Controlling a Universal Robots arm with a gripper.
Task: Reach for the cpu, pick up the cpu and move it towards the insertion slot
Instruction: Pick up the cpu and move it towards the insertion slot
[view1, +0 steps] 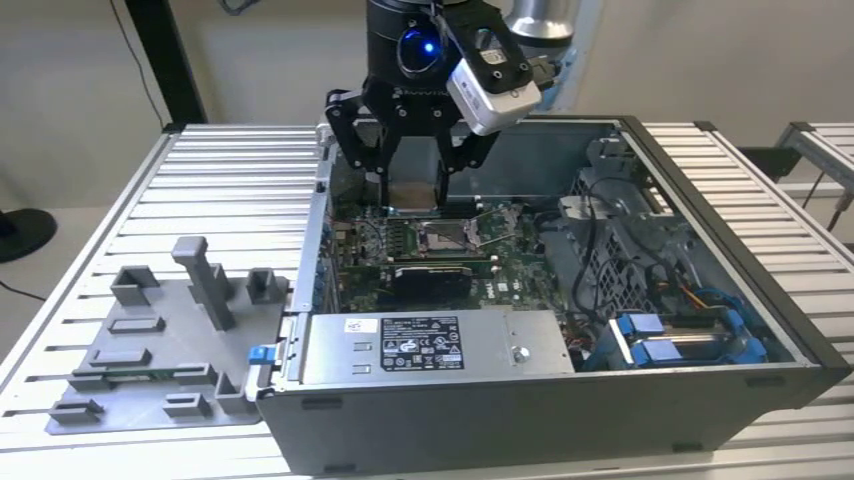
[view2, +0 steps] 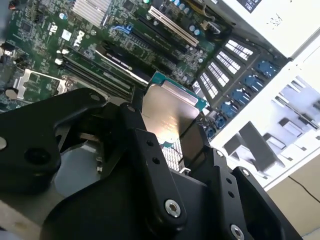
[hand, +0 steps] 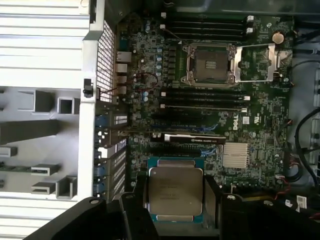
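Your claw (hand: 175, 220) grips the cpu (hand: 176, 191) flat above the motherboard; keep it level, the insertion slot (hand: 210, 64) lies well ahead.

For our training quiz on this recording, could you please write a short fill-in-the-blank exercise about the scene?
1. The gripper is shut on the ____.
2. The insertion slot sits on a ____ motherboard.
3. The insertion slot's metal frame stands ____, with its dark centre showing.
4. In the exterior view, the grey fixture blocks lie on the table ____ the computer case.

Missing words: cpu; green; open; outside
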